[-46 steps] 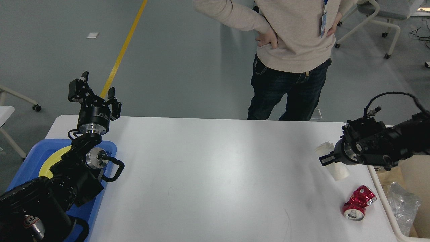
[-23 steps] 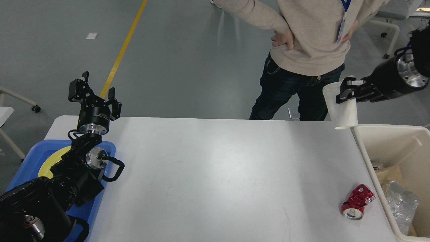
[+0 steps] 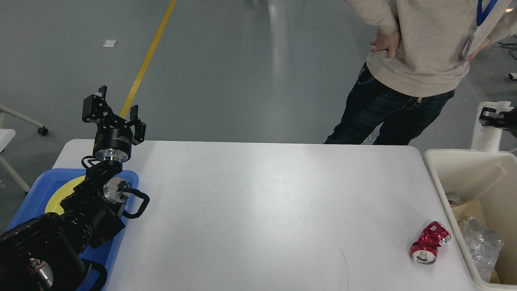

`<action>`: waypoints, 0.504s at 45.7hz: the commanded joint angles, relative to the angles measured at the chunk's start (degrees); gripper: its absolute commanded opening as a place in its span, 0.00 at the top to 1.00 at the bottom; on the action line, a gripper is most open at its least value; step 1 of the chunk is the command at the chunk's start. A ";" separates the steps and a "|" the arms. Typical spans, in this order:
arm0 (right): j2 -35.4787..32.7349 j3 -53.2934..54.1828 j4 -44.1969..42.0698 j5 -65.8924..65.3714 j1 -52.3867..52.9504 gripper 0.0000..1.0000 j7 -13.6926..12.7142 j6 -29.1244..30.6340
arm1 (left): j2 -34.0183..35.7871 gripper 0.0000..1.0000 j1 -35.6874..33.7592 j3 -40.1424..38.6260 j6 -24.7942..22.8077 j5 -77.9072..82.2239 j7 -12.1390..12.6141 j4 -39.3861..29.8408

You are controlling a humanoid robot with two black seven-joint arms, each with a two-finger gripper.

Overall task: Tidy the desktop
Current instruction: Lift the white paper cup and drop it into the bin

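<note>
1. nearest on the left, the thick black links of the left arm (image 3: 60, 238) come in over a blue plastic tray (image 3: 28, 204) with a round yellow plate (image 3: 60, 196) lying in it; the arm hides much of both.
2. the large white rectangular desktop (image 3: 258, 214) with rounded corners fills the middle of the view, from the near edge out to the far side, with the blue tray at its near-left corner.
3. at the near right of the desktop lies a crushed red metal drinks can (image 3: 429, 243) on its side, its silver top turned toward the near edge — close to the right rim of the desktop.
4. just beside that rim stands a cream-coloured plastic bin (image 3: 444, 178); inside it lie a crumpled clear plastic piece (image 3: 482, 242) and some brown cardboard (image 3: 470, 210).
5. at the far-left corner of the desktop the left gripper (image 3: 117, 110) points up and away, its two black fingers spread apart with nothing between them.
6. at the far right edge of the view, above the far wall of the bin, the right gripper (image 3: 493, 117) is clamped on a white paper cup (image 3: 488, 128) held clear of the desktop; only the fingertip end shows.
7. beyond the far side of the desktop stands a person (image 3: 420, 60) in a beige sweater and dark jeans, hands on hips, on a grey floor with a yellow line (image 3: 147, 60).
</note>
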 commanded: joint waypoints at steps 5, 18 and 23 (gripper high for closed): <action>3.73 0.89 -10.17 4.71 -15.02 1.00 0.12 -5.34 | -0.01 0.04 -0.01 0.00 0.00 0.03 0.00 -0.01; 11.29 0.71 -25.03 8.23 -30.23 0.24 0.12 -5.86 | -0.01 0.04 -0.09 0.00 0.00 0.03 0.00 -0.01; 11.73 0.71 -26.09 8.32 -31.03 0.14 0.12 -5.78 | -0.01 0.04 -0.09 0.00 0.00 0.03 0.00 -0.01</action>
